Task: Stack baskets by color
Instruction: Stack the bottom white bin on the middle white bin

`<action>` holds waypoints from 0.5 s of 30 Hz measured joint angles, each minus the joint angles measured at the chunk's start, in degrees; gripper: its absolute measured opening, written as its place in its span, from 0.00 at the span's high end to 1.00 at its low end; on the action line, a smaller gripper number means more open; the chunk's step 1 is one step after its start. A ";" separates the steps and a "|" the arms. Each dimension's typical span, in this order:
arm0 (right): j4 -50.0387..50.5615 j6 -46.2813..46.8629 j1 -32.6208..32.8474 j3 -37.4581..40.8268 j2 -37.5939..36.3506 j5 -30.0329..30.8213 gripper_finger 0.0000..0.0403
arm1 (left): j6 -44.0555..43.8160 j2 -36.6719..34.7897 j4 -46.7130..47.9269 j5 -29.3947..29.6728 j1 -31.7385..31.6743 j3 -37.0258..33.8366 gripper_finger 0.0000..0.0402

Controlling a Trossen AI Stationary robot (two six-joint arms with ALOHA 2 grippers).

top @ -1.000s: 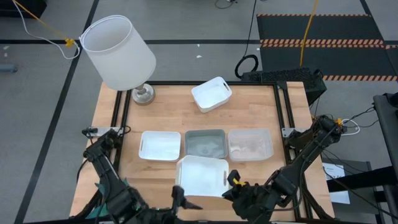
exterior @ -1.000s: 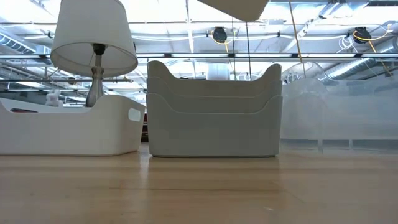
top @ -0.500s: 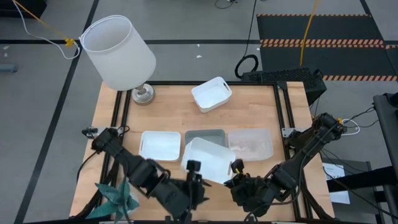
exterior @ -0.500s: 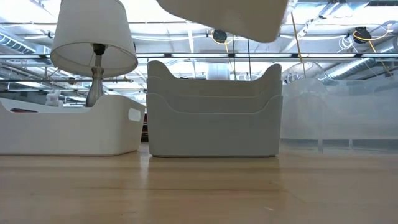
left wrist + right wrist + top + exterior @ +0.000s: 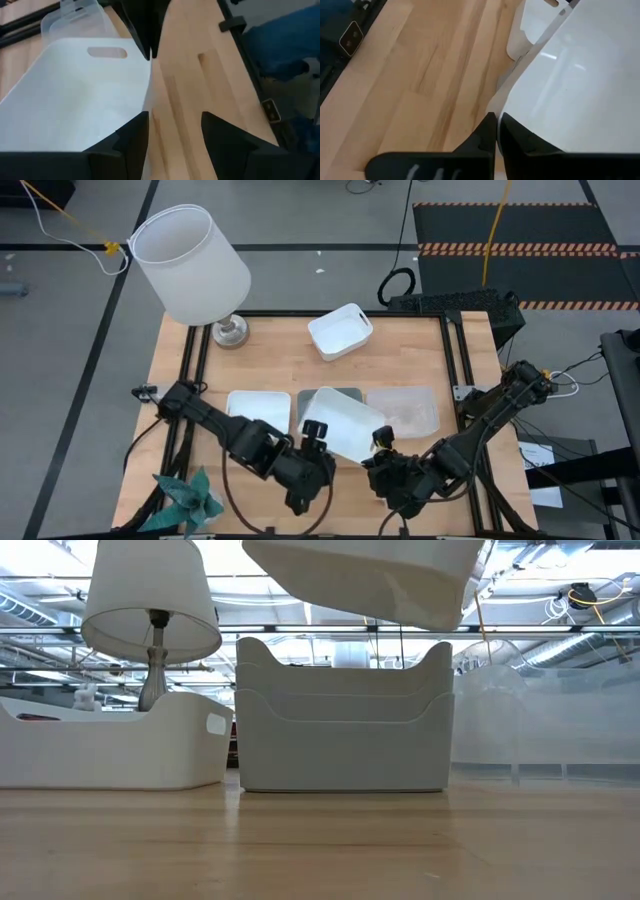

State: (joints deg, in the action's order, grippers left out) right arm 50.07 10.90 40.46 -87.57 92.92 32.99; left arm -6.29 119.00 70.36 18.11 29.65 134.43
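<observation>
My right claw [image 5: 383, 446] pinches the rim of a white basket [image 5: 343, 423], holding it tilted above the grey-blue stack [image 5: 343, 720] to clear it toward the white basket [image 5: 257, 413], while my left claw [image 5: 314, 433] gapes unclenched beside its other end.

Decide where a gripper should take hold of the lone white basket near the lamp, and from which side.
Probably a short end wall's rim of the lone white basket, from straight above, one finger inside and one outside: it sits open side up, its walls thin, with bare table around it. The right gripper pinches the rim of the raised white basket likewise.
</observation>
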 joint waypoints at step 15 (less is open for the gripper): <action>-0.03 -0.92 0.01 0.00 0.02 -0.04 0.99 | 4.06 4.49 2.00 7.66 -0.39 -0.02 0.55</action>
State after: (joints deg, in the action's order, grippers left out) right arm 50.04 9.98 40.47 -87.57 92.95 32.95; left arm -2.23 123.48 72.36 25.76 29.26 134.41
